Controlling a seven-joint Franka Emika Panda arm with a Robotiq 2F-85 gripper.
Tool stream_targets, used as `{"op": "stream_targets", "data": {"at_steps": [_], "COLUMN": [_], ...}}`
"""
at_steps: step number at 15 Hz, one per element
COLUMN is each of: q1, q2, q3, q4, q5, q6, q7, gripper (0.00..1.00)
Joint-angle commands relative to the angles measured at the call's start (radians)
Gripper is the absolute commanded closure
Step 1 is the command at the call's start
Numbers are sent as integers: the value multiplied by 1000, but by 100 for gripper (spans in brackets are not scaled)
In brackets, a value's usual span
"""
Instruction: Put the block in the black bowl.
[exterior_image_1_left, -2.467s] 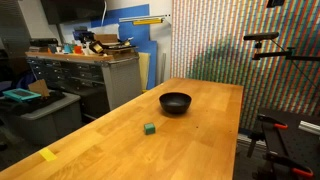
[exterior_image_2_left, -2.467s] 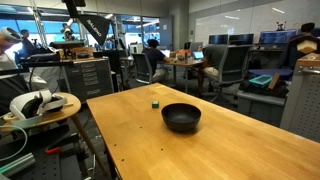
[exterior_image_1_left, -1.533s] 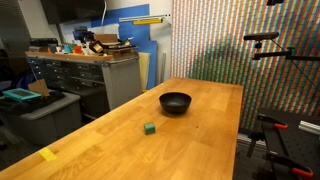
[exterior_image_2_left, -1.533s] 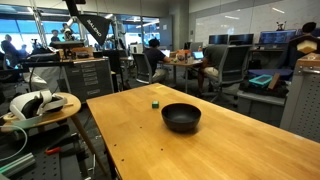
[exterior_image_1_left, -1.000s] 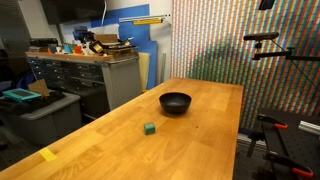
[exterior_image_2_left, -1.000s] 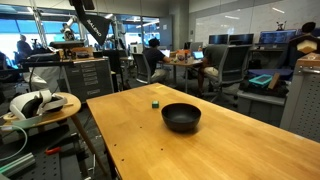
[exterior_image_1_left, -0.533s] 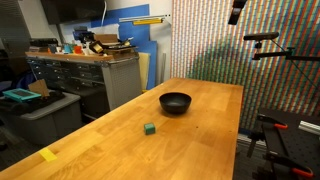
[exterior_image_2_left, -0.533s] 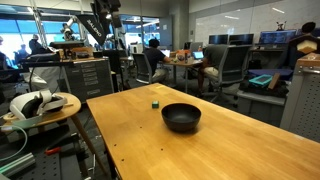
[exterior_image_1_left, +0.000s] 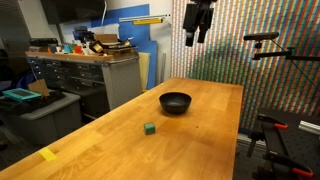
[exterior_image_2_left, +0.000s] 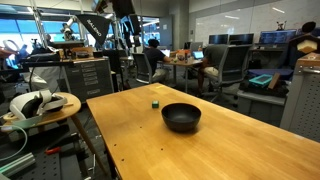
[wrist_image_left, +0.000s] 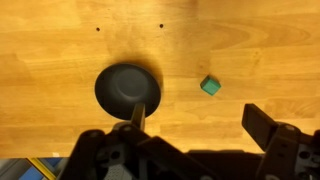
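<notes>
A small green block (exterior_image_1_left: 149, 128) sits on the wooden table, apart from the black bowl (exterior_image_1_left: 175, 102). Both also show in the other exterior view, the block (exterior_image_2_left: 155, 102) beyond the bowl (exterior_image_2_left: 181, 117). From the wrist view I look straight down on the bowl (wrist_image_left: 127, 87) and the block (wrist_image_left: 210, 86) to its right. My gripper (exterior_image_1_left: 194, 40) hangs high above the table's far end, open and empty; it also shows in the other exterior view (exterior_image_2_left: 124, 42) and in the wrist view (wrist_image_left: 198, 118).
A flat yellow tape piece (exterior_image_1_left: 47, 154) lies at the table's near corner. The wooden table (exterior_image_1_left: 200, 140) ends near a patterned wall. Cabinets (exterior_image_1_left: 90, 75) and desks with chairs (exterior_image_2_left: 225, 70) stand around it.
My arm has come into both exterior views from above and moved down toward the table. The block and the bowl have not moved.
</notes>
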Motion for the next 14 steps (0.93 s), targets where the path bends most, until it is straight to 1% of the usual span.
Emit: {"op": "stream_targets", "data": {"at_steps": [1,5,7,8,11,14], "q1": [4,27,43,54,94,147], "q2": [189,340,399,431,516,596], "q3": [-6,-20,-40,-51,-102,-177], "q4": [143,220,232,237,254,282], "q5": [7,-40,-99,-97,-162,-264], "q6": [83,178,248,283,361,418], "q7": [120,231,310,327,418,509], "gripper": [0,0,0,0,0,0]}}
